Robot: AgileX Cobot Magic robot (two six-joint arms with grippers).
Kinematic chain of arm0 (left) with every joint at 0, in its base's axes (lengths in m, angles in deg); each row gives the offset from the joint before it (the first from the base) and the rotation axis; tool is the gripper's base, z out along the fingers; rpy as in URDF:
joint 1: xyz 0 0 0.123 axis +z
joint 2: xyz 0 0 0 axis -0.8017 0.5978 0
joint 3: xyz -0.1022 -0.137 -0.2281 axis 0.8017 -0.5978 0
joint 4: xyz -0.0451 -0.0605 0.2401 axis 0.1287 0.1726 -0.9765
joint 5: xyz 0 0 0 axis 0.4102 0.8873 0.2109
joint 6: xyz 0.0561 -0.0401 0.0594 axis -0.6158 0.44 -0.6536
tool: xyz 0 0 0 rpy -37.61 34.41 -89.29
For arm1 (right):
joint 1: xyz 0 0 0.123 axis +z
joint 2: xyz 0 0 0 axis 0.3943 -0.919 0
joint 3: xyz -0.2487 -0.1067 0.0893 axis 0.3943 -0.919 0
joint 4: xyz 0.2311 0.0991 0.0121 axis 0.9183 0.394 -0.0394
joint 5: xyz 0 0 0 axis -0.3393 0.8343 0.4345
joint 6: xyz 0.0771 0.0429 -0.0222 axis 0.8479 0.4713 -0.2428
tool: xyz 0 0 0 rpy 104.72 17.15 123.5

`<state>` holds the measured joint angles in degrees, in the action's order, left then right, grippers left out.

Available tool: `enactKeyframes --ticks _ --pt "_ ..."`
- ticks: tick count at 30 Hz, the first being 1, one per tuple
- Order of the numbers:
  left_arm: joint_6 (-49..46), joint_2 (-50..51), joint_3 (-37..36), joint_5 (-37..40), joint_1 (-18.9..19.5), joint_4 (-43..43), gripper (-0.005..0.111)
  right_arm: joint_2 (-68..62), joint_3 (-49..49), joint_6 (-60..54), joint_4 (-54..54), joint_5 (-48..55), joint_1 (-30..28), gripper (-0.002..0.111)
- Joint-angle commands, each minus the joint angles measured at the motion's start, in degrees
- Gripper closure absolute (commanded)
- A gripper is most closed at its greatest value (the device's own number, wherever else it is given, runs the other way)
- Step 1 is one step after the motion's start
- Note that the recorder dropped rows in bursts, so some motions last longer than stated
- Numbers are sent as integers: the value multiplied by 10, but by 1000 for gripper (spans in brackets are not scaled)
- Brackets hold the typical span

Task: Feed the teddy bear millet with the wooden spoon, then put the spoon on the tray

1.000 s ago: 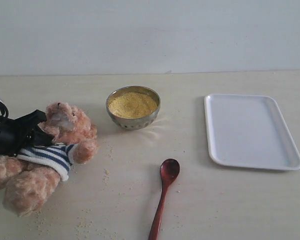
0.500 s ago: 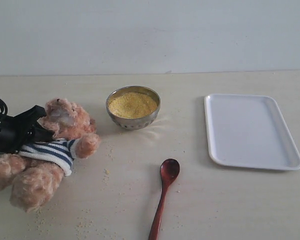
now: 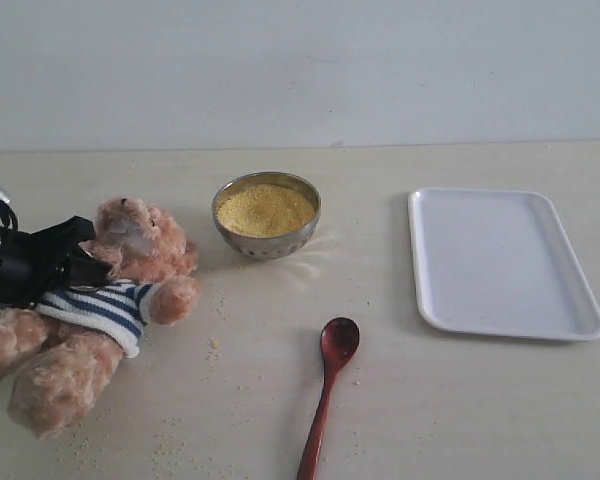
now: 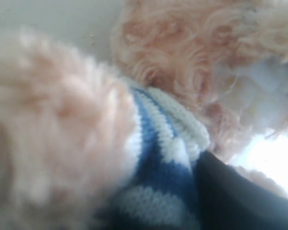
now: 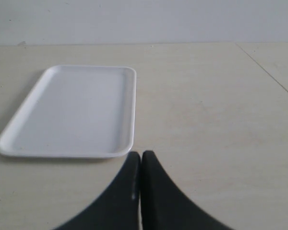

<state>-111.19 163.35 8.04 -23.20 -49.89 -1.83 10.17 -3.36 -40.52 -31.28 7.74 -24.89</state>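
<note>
Wooden spoon (image 3: 324, 405) — head toward the millet (image 3: 266, 210)

Tan teddy bear (image 3: 140, 245) — navy-white stripes; yellow millet (image 3: 266, 210) — metal bowl

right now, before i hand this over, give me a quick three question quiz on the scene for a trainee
1. True or false: the slim dark reddish-brown wooden spoon lies on the flat white rectangular plastic tray.
2. What does the left hand grip? A the fluffy light-brown teddy bear; B a cup; C nothing.
3. Fill in: the right hand has its fingers ____ (open or shut).
Key: 1 false; 2 A; 3 shut.
</note>
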Motion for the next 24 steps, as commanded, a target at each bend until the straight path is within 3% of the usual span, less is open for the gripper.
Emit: enactKeyframes --ticks 1,8,11,15,18,24 --pt "-60 2 -2 9 0 6 102 3 1 -1 -1 -1 2 108" --pt "-204 -41 -1 70 0 80 102 3 1 -1 -1 -1 2 108" --pt "-147 -99 -14 50 0 116 102 3 1 -1 -1 -1 2 108" --pt "-97 -172 -73 -56 0 222 102 3 1 -1 -1 -1 2 108" --pt "-68 -212 -111 -87 0 234 102 3 1 -1 -1 -1 2 108" --pt "-42 -241 -134 33 0 234 102 3 1 -1 -1 -1 2 108"
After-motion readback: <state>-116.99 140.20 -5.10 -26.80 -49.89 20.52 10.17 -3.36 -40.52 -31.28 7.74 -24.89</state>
